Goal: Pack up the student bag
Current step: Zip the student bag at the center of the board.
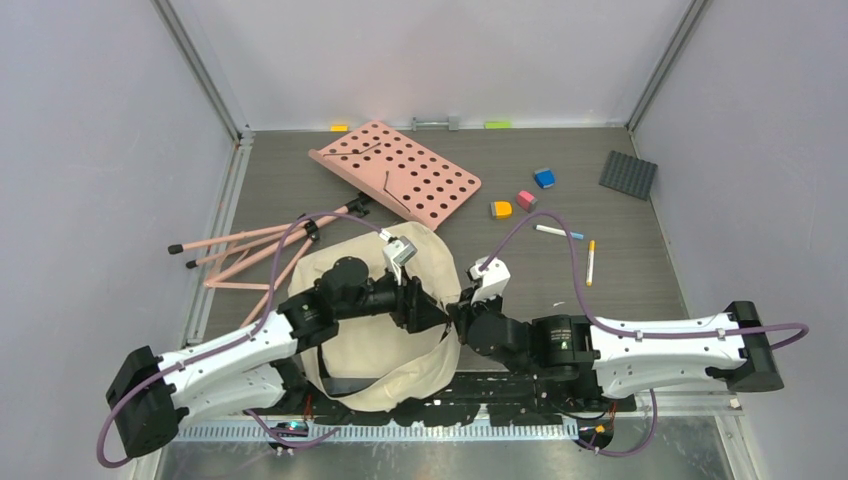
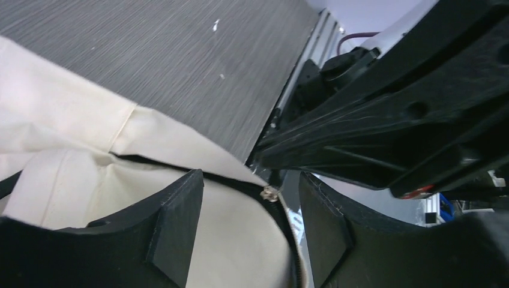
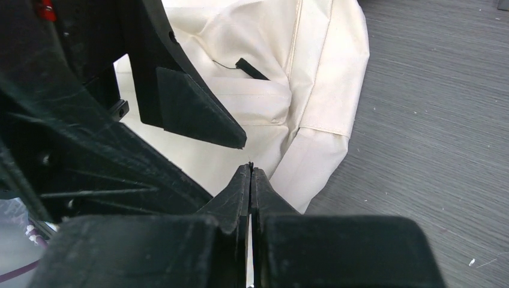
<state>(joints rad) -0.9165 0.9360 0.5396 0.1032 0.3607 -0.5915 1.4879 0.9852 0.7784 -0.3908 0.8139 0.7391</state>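
The student bag, cream fabric with black straps, lies under my left arm, its right edge held up off the table. Both grippers meet at its right edge. My left gripper is open. In the left wrist view its fingers straddle the cream fabric and the black zipper, and the small metal slider lies between them, held by its pull tab in my right gripper. My right gripper is shut on the zipper's pull tab at the bag's edge. A thin dark sliver of the tab shows at its tips.
A pink perforated board and pink stand legs lie behind the bag. To the right are orange, pink and blue blocks, two pens and a dark studded plate.
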